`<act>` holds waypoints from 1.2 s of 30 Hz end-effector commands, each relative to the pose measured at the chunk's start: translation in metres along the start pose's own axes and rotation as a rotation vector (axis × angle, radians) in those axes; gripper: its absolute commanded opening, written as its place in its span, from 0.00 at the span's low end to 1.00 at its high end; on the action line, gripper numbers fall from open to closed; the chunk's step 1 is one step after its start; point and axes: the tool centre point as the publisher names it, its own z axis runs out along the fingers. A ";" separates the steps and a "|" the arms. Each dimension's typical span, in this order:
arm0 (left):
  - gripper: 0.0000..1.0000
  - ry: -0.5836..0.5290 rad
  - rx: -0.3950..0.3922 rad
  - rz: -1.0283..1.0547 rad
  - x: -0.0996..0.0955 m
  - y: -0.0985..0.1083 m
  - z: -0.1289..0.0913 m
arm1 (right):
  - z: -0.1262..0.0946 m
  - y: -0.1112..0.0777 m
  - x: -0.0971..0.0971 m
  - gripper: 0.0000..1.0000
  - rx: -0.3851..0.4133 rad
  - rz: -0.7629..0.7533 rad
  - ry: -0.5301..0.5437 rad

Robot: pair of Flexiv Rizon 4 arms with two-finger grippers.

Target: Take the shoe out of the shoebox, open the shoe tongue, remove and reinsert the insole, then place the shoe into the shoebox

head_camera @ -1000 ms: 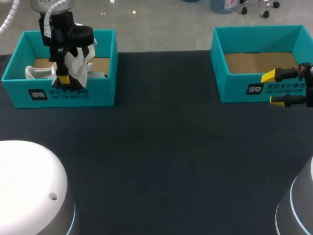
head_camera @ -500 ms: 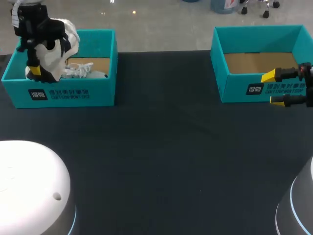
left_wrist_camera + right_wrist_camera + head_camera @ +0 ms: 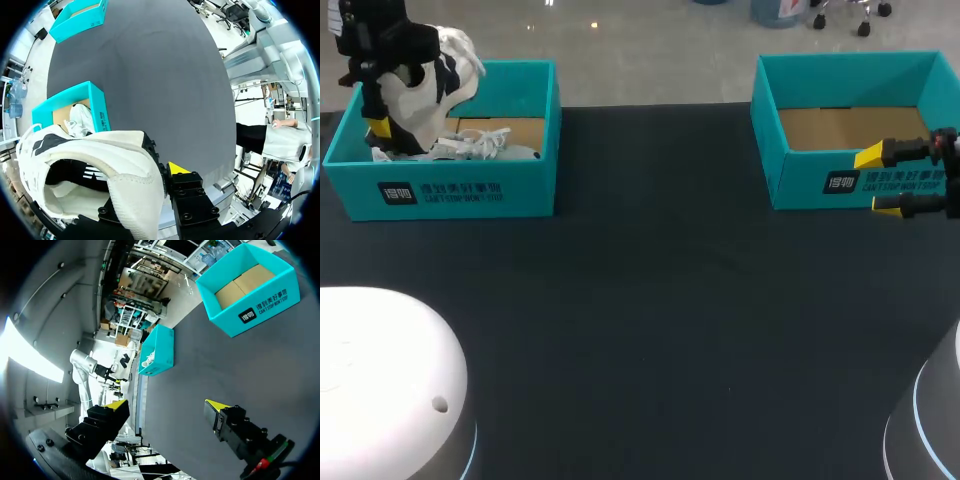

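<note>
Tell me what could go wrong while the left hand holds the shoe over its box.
The left hand grips the shoe only near its opening, so it might slip or swing. Its lower part hangs close to the shoebox wall and the second shoe; it may catch them and drag the box.

You see only one yellow fingertip of the left gripper in its wrist view, because the shoe covers the other. In the head view most of that gripper shows in front of the shoe, and the left arm runs off the top edge. A second shoe in the left shoebox lies partly behind the held one. Only the fingers of the right gripper show there; the rest is cut off at the side. In the right wrist view, the left shoebox's contents are too small to tell.
</note>
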 end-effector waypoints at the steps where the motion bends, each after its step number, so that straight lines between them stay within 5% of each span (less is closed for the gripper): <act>1: 0.00 -0.001 0.000 0.001 0.001 0.001 -0.002 | 0.000 -0.001 0.000 1.00 0.000 0.002 -0.004; 10: 0.00 -0.070 -0.012 -0.014 -0.006 0.013 0.000 | 0.000 -0.001 0.000 1.00 0.000 0.002 -0.004; 36: 0.00 -0.058 0.034 -0.101 -0.091 0.140 0.016 | 0.000 -0.001 0.000 1.00 0.000 0.002 -0.004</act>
